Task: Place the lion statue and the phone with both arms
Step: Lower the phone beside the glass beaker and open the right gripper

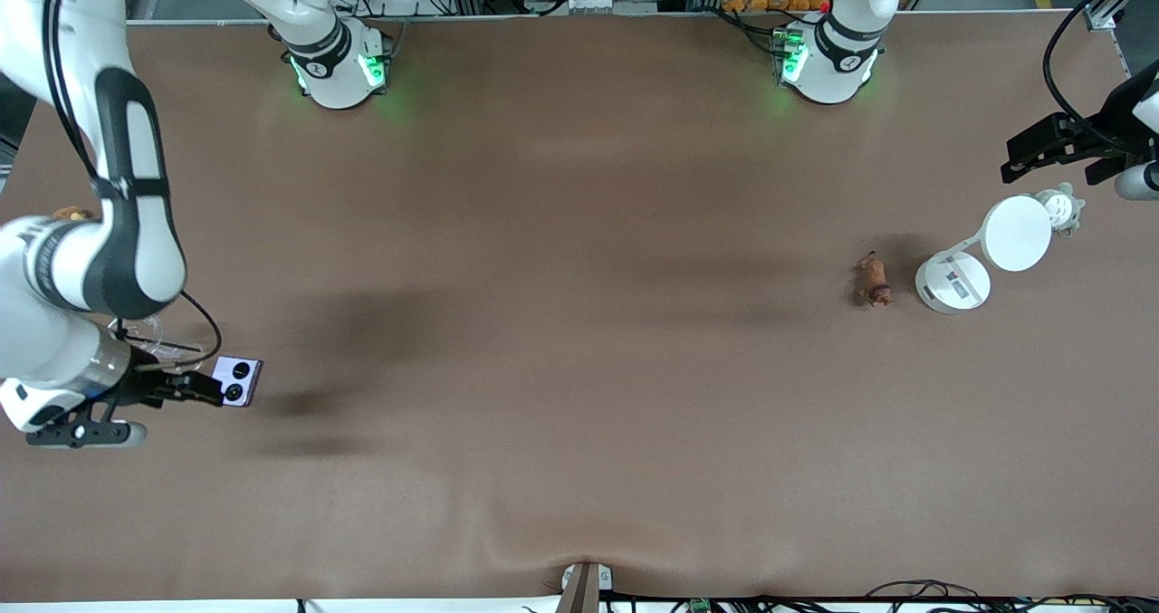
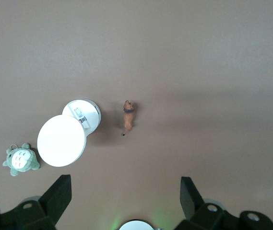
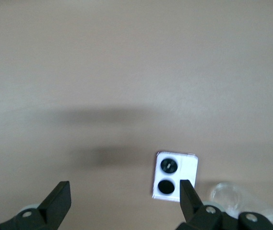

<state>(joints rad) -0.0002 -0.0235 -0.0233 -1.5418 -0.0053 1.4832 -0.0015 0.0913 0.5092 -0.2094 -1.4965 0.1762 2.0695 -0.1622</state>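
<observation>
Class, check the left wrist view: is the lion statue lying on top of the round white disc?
No, the lion statue lies on the bare table, beside the white disc and apart from it.

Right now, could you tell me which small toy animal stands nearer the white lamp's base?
The brown lion, beside the lamp base; the green plush sits by its round head.

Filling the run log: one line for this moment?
left end effector: open, empty | right end effector: open by phone | lion statue: on table
</observation>
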